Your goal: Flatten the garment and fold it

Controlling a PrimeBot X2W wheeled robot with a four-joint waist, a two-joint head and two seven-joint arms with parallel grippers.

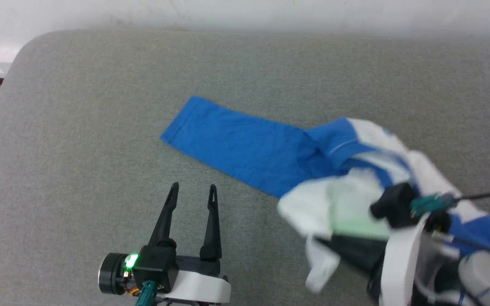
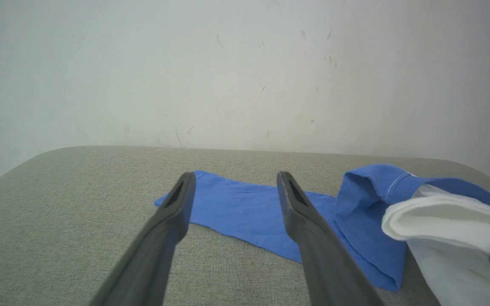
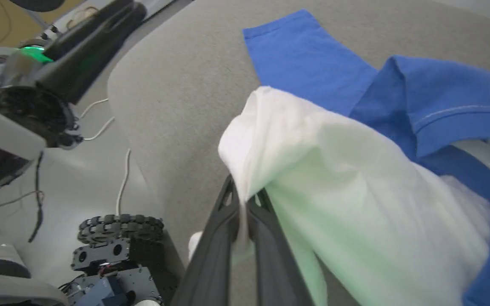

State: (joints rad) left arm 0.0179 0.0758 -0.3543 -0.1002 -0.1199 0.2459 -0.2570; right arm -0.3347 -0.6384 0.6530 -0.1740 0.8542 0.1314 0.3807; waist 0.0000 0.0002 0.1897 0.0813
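Note:
The garment point(image 1: 245, 144) lies on the grey table point(image 1: 79, 106). One blue sleeve is stretched flat toward the far left, and its white body is bunched and lifted at the right. My right gripper point(image 3: 245, 193) is shut on a fold of the white body point(image 3: 313, 170), which drapes over its fingers. In the head view the cloth hides those fingertips. My left gripper point(image 1: 193, 187) hovers open near the table's front, just short of the blue sleeve point(image 2: 245, 208), with nothing between its fingers point(image 2: 172, 212).
A pale wall point(image 2: 245, 63) rises behind the table's far edge. The right wrist view shows the table's rounded corner point(image 3: 119, 85), with the robot's wheeled base point(image 3: 117, 250) and loose cables point(image 3: 121, 187) on the floor below.

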